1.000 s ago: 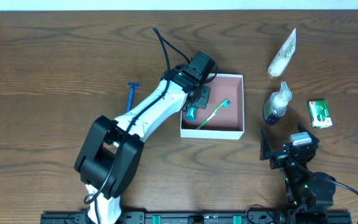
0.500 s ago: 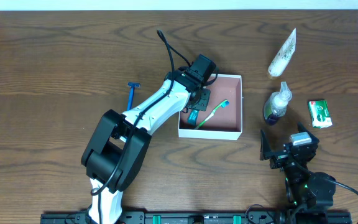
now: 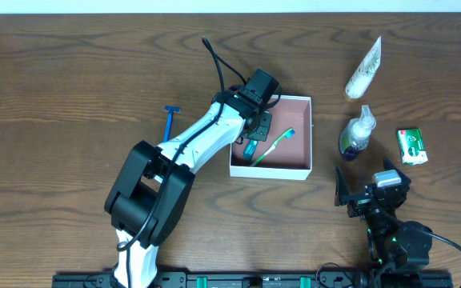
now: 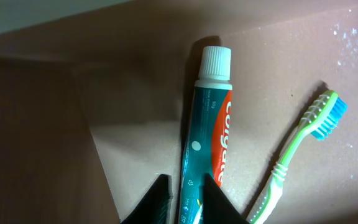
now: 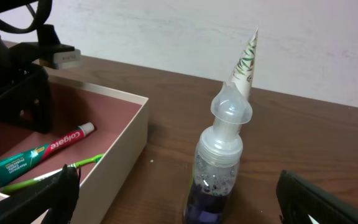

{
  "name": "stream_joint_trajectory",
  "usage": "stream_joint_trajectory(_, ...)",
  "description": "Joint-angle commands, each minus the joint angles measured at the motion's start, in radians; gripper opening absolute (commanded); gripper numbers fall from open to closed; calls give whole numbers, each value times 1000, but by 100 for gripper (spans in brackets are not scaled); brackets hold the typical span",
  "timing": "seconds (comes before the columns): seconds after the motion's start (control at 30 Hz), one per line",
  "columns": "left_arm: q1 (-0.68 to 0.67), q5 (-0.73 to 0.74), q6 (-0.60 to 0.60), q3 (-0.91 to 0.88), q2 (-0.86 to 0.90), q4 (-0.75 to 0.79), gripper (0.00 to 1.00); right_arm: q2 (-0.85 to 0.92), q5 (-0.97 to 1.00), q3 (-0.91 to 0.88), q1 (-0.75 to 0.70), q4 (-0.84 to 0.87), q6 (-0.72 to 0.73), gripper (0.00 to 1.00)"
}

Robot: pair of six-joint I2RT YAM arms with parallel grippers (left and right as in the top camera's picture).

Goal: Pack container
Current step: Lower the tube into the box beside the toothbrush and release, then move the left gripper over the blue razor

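Wooden table, we see the left gripper in the container, fingers narrowly astride the toothpaste, whether pinching we cannot tell, toothbrush beside, right gripper spread wide, empty.

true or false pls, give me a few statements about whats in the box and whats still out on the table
1. The toothbrush lies in the box. True.
2. The toothpaste is out on the table. False: it lies in the box, beside the toothbrush.
3. The razor is packed in the box. False: it lies on the table, left of the box.
4. The right gripper is open and holds nothing. True.
5. The bottle stands upright on the table, right of the box. True.
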Motion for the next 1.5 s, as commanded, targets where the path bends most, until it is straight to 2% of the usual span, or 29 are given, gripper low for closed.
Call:
stream_joint_trajectory(0.0, 0, 6, -2, 47, -55, -2, 25, -6, -4, -4, -7, 0, -10, 99)
stream_joint_trajectory(0.27, 2, 10, 10, 77, -272, -8, 27, -6, -4, -4, -7, 0, -10, 99)
stream_joint_trajectory(0.43, 6, 7, 76, 77, -440, -53, 33, -6, -4, -4, -7, -1, -10, 99)
stream_joint_trajectory(0.5, 18, -68, 89, 77, -488, -109, 33, -6, -4, -4, -7, 0, -10, 99)
stream_joint_trajectory(0.57, 39, -219, 88, 77, -510, -191, 33, -6, -3, -4, -7, -1, -10, 99)
stream_joint_trajectory(0.63, 74, -306, 87, 76, -510, -272, 33, -6, -4, -4, -7, -1, -10, 99)
stream_joint_trajectory(0.8, 211, -311, 50, 31, -465, -380, 33, -6, -4, -4, -7, -1, -10, 99)
stream_joint_trajectory(0.93, 314, -270, 55, -8, -411, -384, 33, -6, -4, -4, -7, 0, -10, 99)
stream_joint_trajectory(1.13, 438, -74, 143, -19, -299, -372, 33, -6, -4, -4, -7, 0, -10, 99)
stream_joint_trajectory(1.47, 502, -30, 300, -19, -151, -301, 33, -6, -4, -4, -7, -1, -10, 99)
